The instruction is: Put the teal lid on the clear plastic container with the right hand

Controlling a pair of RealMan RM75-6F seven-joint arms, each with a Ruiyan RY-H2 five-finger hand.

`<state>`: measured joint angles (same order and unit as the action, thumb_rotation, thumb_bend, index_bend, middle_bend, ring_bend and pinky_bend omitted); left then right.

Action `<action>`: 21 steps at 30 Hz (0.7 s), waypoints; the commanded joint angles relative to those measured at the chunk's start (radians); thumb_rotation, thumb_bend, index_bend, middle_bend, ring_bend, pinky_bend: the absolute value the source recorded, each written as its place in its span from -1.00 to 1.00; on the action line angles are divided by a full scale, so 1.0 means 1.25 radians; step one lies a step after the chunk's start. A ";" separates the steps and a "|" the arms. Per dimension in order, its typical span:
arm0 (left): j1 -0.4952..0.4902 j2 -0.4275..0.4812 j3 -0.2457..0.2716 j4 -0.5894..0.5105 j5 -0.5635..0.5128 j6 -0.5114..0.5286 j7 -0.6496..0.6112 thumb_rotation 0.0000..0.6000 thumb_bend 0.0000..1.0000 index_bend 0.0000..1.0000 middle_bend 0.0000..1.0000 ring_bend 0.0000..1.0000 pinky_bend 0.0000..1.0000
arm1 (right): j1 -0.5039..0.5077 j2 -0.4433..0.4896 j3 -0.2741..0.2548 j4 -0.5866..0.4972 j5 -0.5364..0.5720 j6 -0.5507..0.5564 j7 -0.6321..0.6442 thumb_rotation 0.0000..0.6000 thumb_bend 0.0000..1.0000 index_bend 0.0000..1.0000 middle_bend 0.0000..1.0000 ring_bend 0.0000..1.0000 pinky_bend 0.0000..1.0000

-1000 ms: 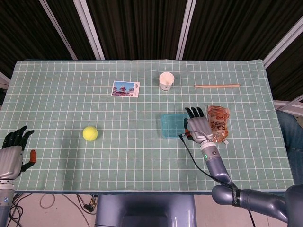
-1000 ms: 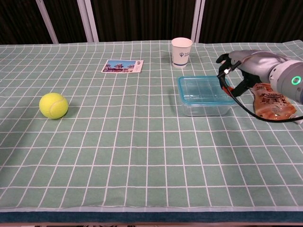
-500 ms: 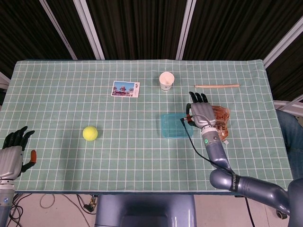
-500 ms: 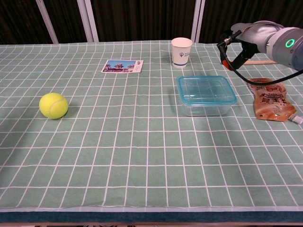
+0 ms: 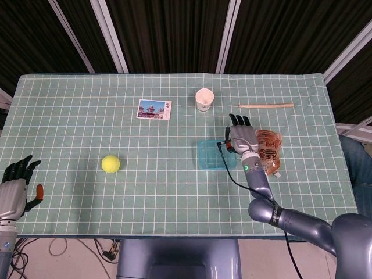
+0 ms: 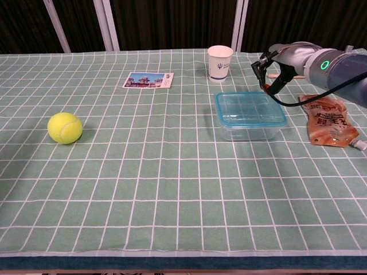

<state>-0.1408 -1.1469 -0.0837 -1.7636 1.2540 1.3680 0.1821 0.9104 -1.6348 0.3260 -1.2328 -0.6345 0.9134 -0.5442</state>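
Note:
The clear plastic container (image 5: 213, 154) (image 6: 250, 117) stands right of the table's middle, and the teal lid (image 6: 250, 107) lies flat on top of it. My right hand (image 5: 242, 136) (image 6: 282, 61) hovers above the cloth at the container's far right corner. Its fingers are bent, it holds nothing, and it does not touch the lid. A black cable hangs from it. My left hand (image 5: 15, 185) stays at the near left edge with its fingers apart and empty; only the head view shows it.
An orange pouch (image 5: 269, 150) (image 6: 328, 119) lies right of the container. A paper cup (image 5: 204, 99) (image 6: 220, 63) and a wooden stick (image 5: 266, 106) are behind it. A postcard (image 5: 154, 109) (image 6: 148, 79) and a tennis ball (image 5: 110, 164) (image 6: 64, 127) are on the left.
My right hand has risen from beside the container's right side and drifted back and slightly left, off the pouch. The lid and container have stayed put. The left hand is unmoved.

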 commanded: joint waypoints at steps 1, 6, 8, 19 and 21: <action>0.000 0.000 -0.001 0.000 0.000 0.001 0.002 1.00 0.13 -0.71 -1.00 -1.00 -1.00 | 0.003 -0.008 -0.004 0.012 -0.002 -0.007 0.007 1.00 -0.18 0.20 -0.85 -1.00 -1.00; -0.001 -0.001 0.000 0.000 -0.001 0.001 0.004 1.00 0.13 -0.71 -1.00 -1.00 -1.00 | 0.005 -0.021 -0.012 0.030 -0.008 -0.012 0.013 1.00 -0.18 0.20 -0.85 -1.00 -1.00; -0.001 -0.001 -0.001 0.000 -0.003 0.001 0.004 1.00 0.13 -0.71 -1.00 -1.00 -1.00 | 0.007 -0.027 -0.011 0.040 -0.006 -0.015 0.015 1.00 -0.18 0.20 -0.85 -1.00 -1.00; -0.002 0.000 -0.002 0.001 -0.007 0.000 0.005 1.00 0.13 -0.71 -1.00 -1.00 -1.00 | 0.011 -0.043 -0.020 0.078 -0.009 -0.035 0.023 1.00 -0.18 0.20 -0.85 -1.00 -1.00; -0.002 0.000 -0.002 0.000 -0.007 -0.001 0.005 1.00 0.13 -0.70 -1.00 -1.00 -1.00 | 0.009 -0.044 -0.022 0.081 -0.011 -0.038 0.025 1.00 -0.18 0.20 -0.85 -1.00 -1.00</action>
<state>-0.1434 -1.1475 -0.0858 -1.7630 1.2447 1.3673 0.1885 0.9228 -1.6895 0.2992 -1.1323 -0.6471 0.8668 -0.5139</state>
